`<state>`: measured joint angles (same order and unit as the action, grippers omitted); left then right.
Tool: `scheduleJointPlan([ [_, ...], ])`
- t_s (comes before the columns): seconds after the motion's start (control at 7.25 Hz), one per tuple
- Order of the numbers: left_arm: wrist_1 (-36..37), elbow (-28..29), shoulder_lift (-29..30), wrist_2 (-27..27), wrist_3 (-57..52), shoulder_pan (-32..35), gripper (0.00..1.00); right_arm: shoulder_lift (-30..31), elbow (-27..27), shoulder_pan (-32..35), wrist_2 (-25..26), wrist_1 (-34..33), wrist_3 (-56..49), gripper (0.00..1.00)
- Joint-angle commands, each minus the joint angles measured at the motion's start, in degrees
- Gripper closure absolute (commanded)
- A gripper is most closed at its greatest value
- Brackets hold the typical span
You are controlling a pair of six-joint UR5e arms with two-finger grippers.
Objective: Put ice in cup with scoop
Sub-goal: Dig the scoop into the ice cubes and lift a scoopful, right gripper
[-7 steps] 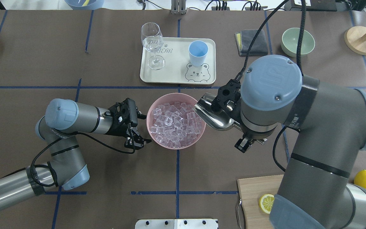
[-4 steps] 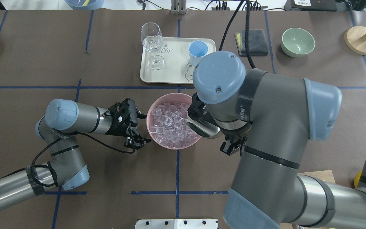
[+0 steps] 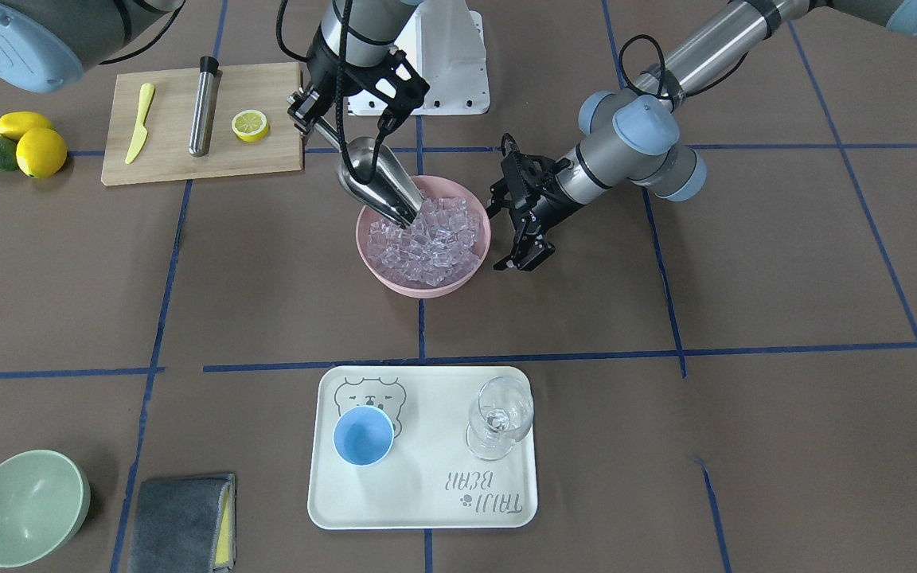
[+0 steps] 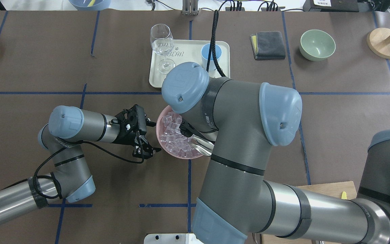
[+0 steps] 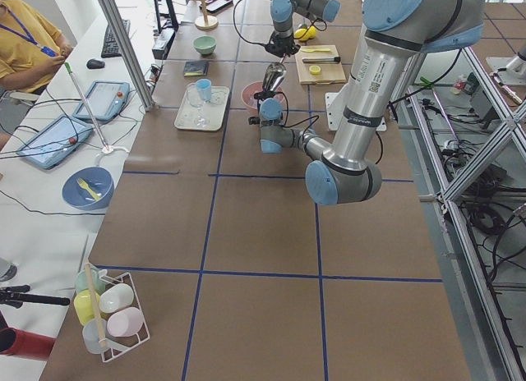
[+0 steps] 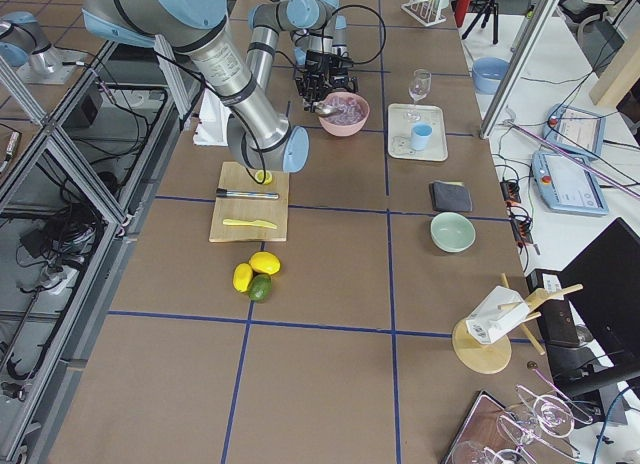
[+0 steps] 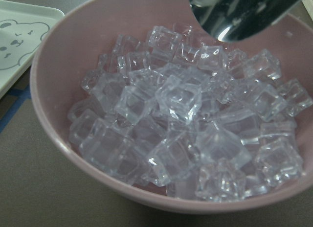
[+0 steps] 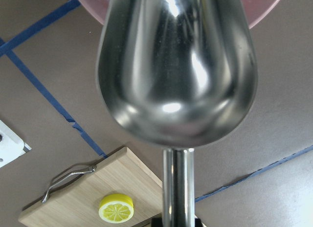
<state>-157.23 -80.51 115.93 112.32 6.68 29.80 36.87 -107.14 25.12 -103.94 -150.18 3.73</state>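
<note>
The ice (image 3: 435,239) fills a pink bowl (image 3: 427,288) at the table's middle. My right gripper (image 3: 311,111) is shut on the thin handle of the steel scoop (image 3: 375,179). The scoop tilts down with its front lip above the ice at the bowl's robot-side rim. In the overhead view my right arm hides most of the bowl (image 4: 161,118) and only part of the scoop (image 4: 201,145) shows. My left gripper (image 3: 510,237) is open and empty beside the bowl's rim. The light-blue cup (image 3: 363,436) stands upright and empty on the white tray (image 3: 427,497).
A clear wine glass (image 3: 500,414) stands on the tray beside the cup. A cutting board (image 3: 172,163) holds a lemon half (image 3: 250,124), a steel cylinder (image 3: 204,115) and a yellow knife (image 3: 138,123). A pale green bowl (image 3: 25,505) and a grey cloth (image 3: 180,521) lie far out.
My right arm has swung left over the bowl. The scoop has gone from the bowl's right rim to over the ice. My left arm has not moved.
</note>
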Motion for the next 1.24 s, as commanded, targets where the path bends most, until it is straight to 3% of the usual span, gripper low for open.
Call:
scheduleJointPlan([
  [0.0, 0.0, 0.0, 0.1, -0.2, 0.0, 0.0, 0.00, -0.9, 2.3, -0.5, 0.3, -2.1, -0.1, 1.00],
  [0.14, 0.0, 0.0, 0.1, -1.0, 0.1, 0.0, 0.00, -1.5, 3.0, -0.5, 0.3, -2.1, -0.1, 1.00],
  [0.41, 0.0, 0.0, 0.1, -1.1, 0.1, 0.0, 0.00, -7.2, 12.1, -0.9, 0.4, -1.7, -0.1, 1.00],
  [1.1, 0.0, 0.0, 0.2, -1.1, 0.1, 0.0, 0.00, -6.3, 16.3, -1.6, 1.6, 4.1, 0.0, 1.00],
])
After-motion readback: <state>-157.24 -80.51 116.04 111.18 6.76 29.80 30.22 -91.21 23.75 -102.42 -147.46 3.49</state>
